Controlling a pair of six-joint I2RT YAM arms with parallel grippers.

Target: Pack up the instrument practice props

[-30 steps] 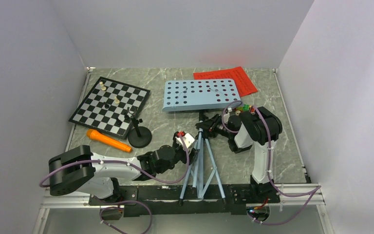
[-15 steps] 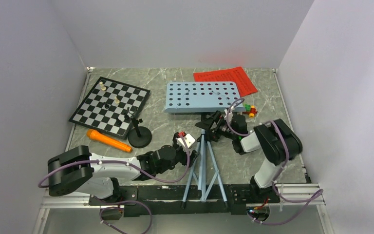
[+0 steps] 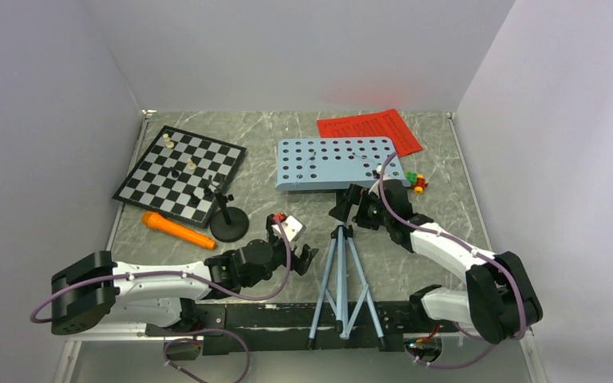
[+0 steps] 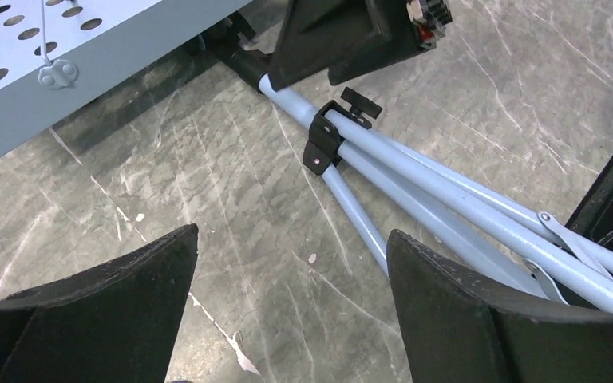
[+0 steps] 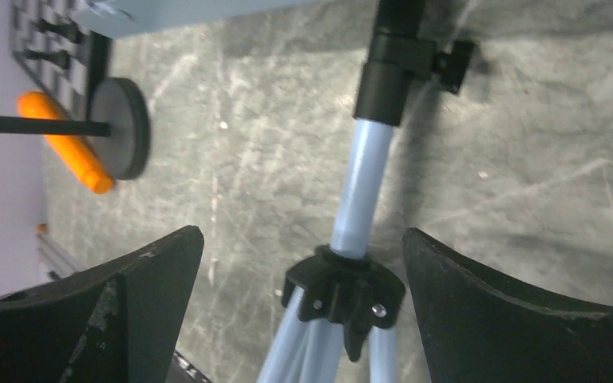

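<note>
Packing the light-blue music stand (image 3: 339,162) looks in hand: the left gripper (image 4: 287,263) gapes empty just left of it, and the right gripper (image 5: 302,239) spreads around its pole (not touching), which next needs clamping.

Desk (image 3: 271,152): grey-green stone look, pale veins all through.
Music stand (image 3: 341,163): light blue; top plate patterned with rows of dark round holes; pale blue legs with black clamps and a black hub.
Music sheets (image 3: 369,132): red, lines of dark print.
Microphone (image 3: 179,230): plain orange.
Mic stand (image 3: 228,223): black all over, base and rod alike.
Chessboard (image 3: 179,174): black-and-white checks, dark rim; some pieces cream, some black.
Toy car (image 3: 416,182): mixed red, green and yellow bricks.
My left hand (image 4: 290,239): matt black fingers; seen from above, a red-and-white part on it.
My right hand (image 5: 301,235): black fingers too.
My arms (image 3: 168,279): white and black links.
Cables (image 3: 247,297): purple.
Walls (image 3: 287,48): pale grey-white, unpatterned.
</note>
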